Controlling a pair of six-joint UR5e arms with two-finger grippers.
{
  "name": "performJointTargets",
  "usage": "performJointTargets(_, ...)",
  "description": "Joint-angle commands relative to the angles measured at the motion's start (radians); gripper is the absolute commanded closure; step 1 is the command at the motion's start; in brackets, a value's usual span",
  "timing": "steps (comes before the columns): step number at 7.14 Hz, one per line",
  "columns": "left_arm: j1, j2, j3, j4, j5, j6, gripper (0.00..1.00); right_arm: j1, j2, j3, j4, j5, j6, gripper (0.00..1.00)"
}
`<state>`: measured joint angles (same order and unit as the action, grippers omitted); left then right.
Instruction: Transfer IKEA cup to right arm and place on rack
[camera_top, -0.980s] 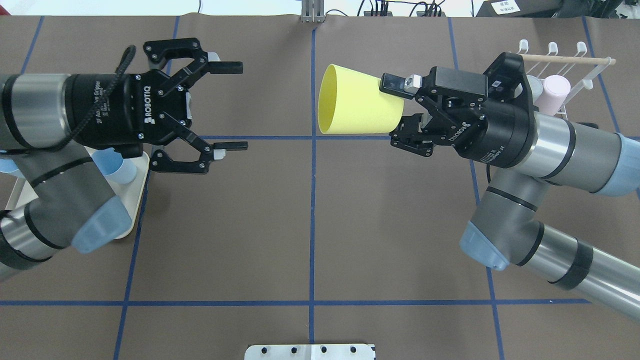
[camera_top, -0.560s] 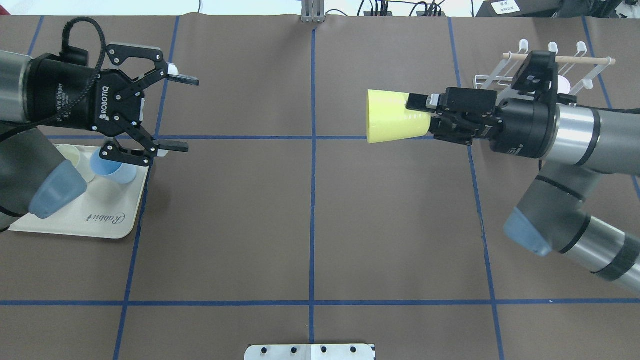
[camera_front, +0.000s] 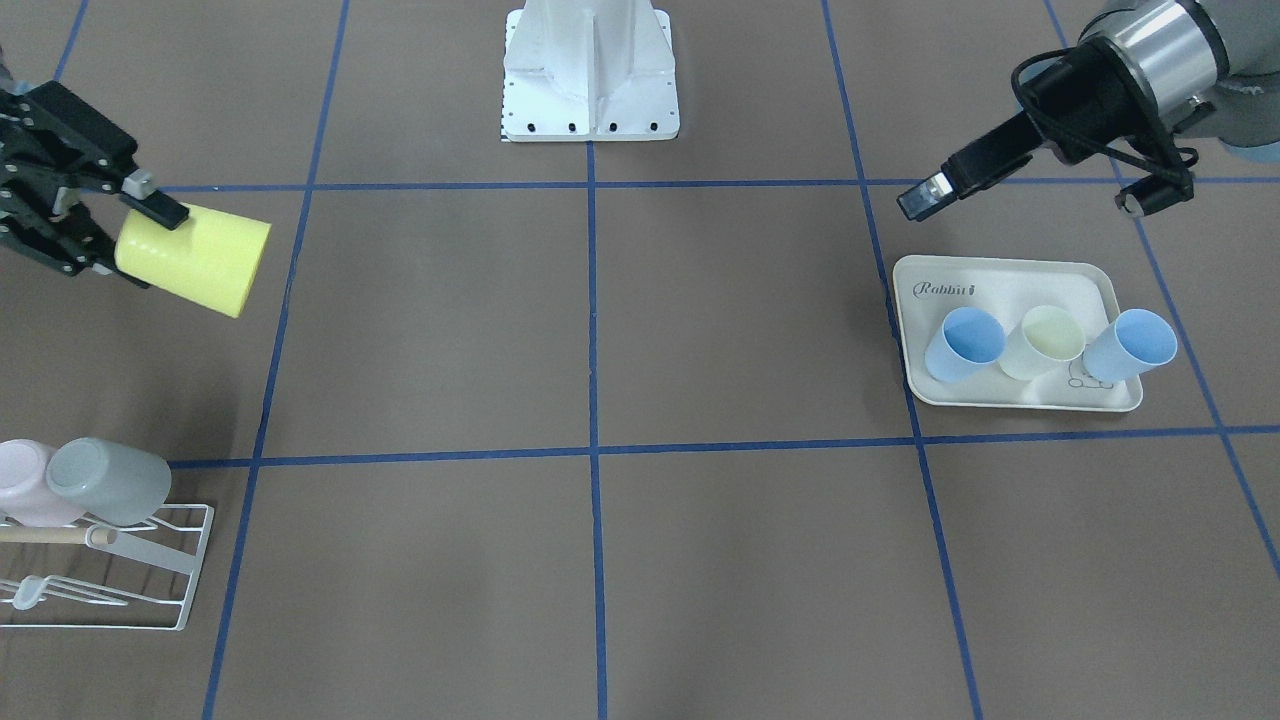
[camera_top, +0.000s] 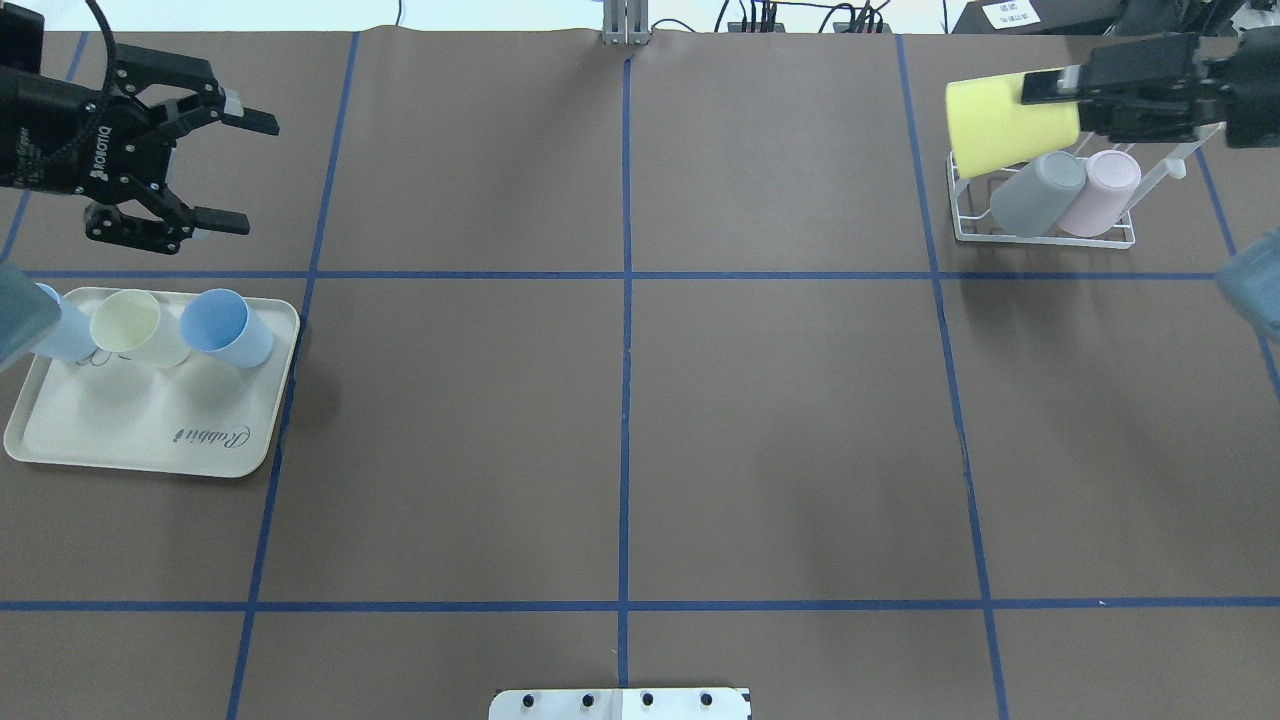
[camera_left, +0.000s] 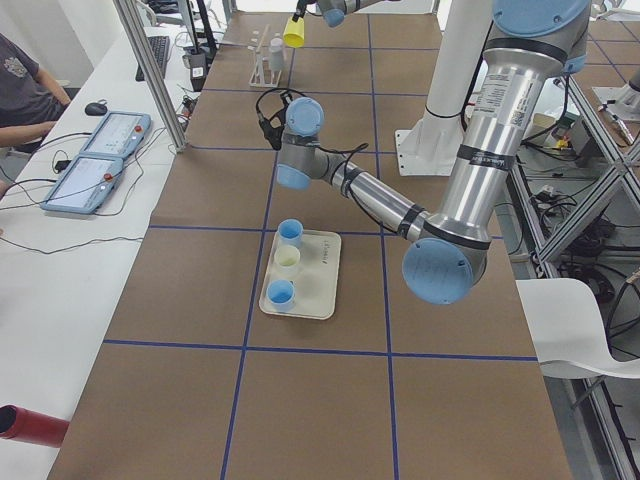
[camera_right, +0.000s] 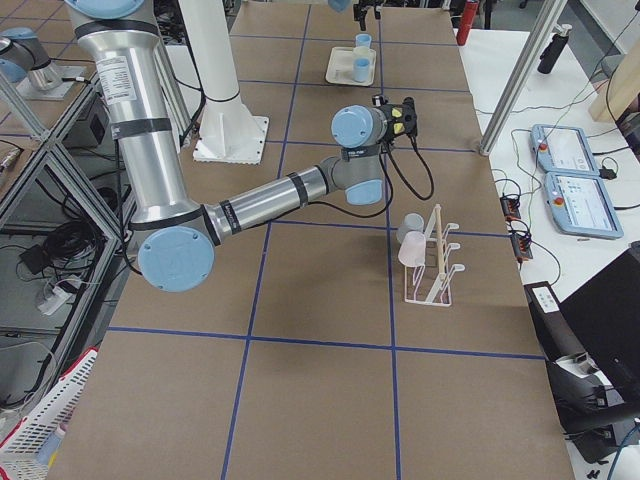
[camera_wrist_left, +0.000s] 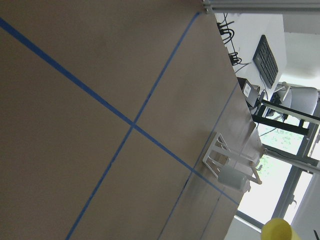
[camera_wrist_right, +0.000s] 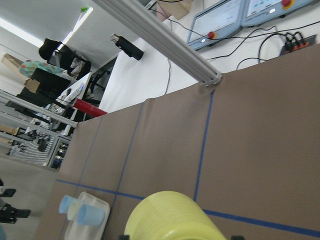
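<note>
The yellow IKEA cup (camera_top: 1005, 125) lies on its side in the air, its mouth towards the table's middle. My right gripper (camera_top: 1045, 105) is shut on its base end. It holds the cup high in the air, still short of the white wire rack (camera_top: 1040, 232). The cup also shows in the front view (camera_front: 195, 260), there still short of the rack (camera_front: 150, 570), and in the right wrist view (camera_wrist_right: 175, 217). My left gripper (camera_top: 255, 172) is open and empty at the far left, behind the tray.
A grey cup (camera_top: 1035, 192) and a pink cup (camera_top: 1100, 190) lie on the rack under its wooden rod. The cream rabbit-print tray (camera_top: 150, 440) at the left holds two blue cups and a cream cup (camera_top: 130, 325). Blue tape lines cross the brown table.
My right gripper has carried the yellow cup from the table's middle to the right, still short of the rack. My left arm has drawn back to the far left, still open.
</note>
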<state>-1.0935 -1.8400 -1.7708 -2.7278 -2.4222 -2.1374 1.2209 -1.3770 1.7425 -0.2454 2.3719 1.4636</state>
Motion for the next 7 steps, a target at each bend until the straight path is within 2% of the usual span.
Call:
performJointTargets(1,-0.045,0.005,0.007,0.146,-0.023,0.231,0.00,0.124,-0.104,-0.001,-0.163,0.040,-0.264,0.78)
performJointTargets(2,-0.049,0.007,0.007,0.195,-0.021,0.288,0.00,0.179,-0.129,0.003,-0.302,0.046,-0.458,0.78)
performJointTargets(5,-0.057,0.010,0.007,0.256,-0.012,0.361,0.00,0.268,-0.123,0.005,-0.689,0.030,-0.892,0.78)
performJointTargets(7,-0.063,0.008,0.010,0.278,-0.011,0.387,0.00,0.264,-0.097,0.005,-0.950,-0.024,-1.063,0.78)
